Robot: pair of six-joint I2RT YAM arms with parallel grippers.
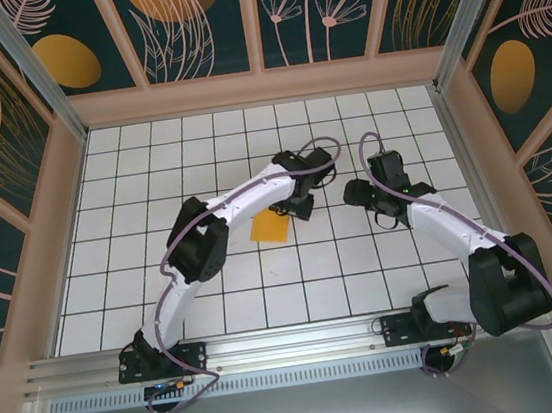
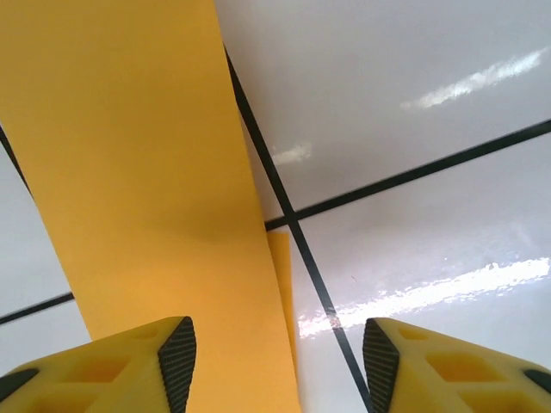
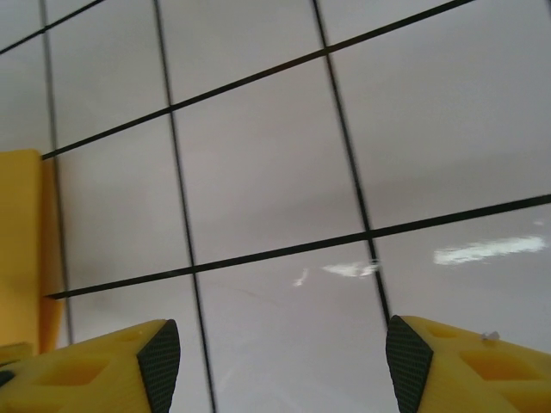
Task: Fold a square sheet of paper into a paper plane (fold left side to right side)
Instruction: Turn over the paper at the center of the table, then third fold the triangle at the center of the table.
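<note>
- you have the thin, plain orange-yellow sheet of paper (image 1: 271, 227) lying flat on the white table with black grid lines (image 1: 152, 181), near the middle and a little left of centre.
- from the top camera the paper looks like a small, slightly skewed patch about one tile wide, its far right corner just beside your left gripper (image 1: 292, 207).
- in the left wrist view the paper (image 2: 138, 172) runs as a broad strip from the top left down to the bottom edge, and a narrow second layer shows along its lower right edge.
- your left gripper (image 2: 277, 348) has its yellow fingers with black ribbed pads (image 2: 178, 357) spread apart. the paper lies under the left half of the gap and bare tile under the right half, and neither pad clamps it.
- your right gripper (image 1: 357, 194) sits to the right of the left one, apart from the paper.
- in the right wrist view its fingers (image 3: 284, 353) stand wide apart over bare tiles, gripping nothing. the paper (image 3: 21, 249) shows at the left edge, beside the left finger.
</note>
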